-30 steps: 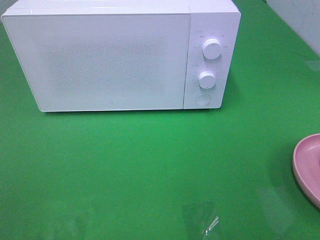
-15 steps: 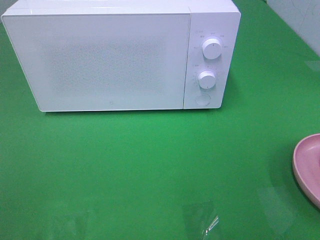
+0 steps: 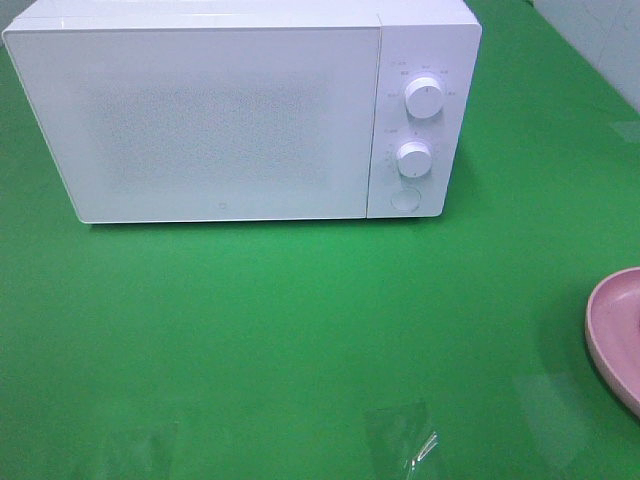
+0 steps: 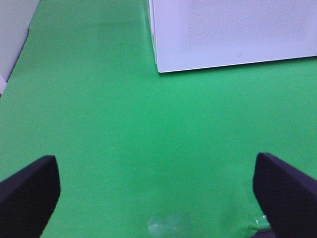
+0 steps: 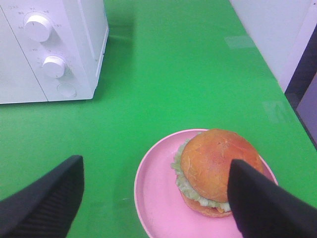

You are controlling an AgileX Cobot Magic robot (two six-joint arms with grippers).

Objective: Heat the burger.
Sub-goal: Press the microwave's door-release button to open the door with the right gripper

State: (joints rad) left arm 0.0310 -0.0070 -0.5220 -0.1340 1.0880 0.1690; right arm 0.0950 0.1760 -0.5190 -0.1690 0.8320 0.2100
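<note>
Nearest, at the front edge of the green tabletop (image 3: 300, 330), the left gripper (image 4: 154, 173) is hanging over bare surface with its fingers spread wide and nothing between them. Toward the right edge, the right gripper (image 5: 156, 186) is hovering above the pink plate (image 5: 148, 208), its fingers also standing well apart and gripping nothing. The burger (image 5: 218, 166) is sitting on this plate, a little off the middle, upright, with the lettuce showing under the bun.

At the far side the microwave (image 3: 240, 110) is standing with its door (image 3: 200, 120) closed, and the two knobs (image 3: 425, 98) and the round button (image 3: 404, 199) are facing forward.

I am judging that the task is only beginning. The door should probably be opened first, maybe by the round button, so the burger is not waiting in the air. When taking the burger, the right gripper should be coming down centred over the bun and closing softly on its sides, because a strong squeeze could be pressing the layers out or sliding the plate.
</note>
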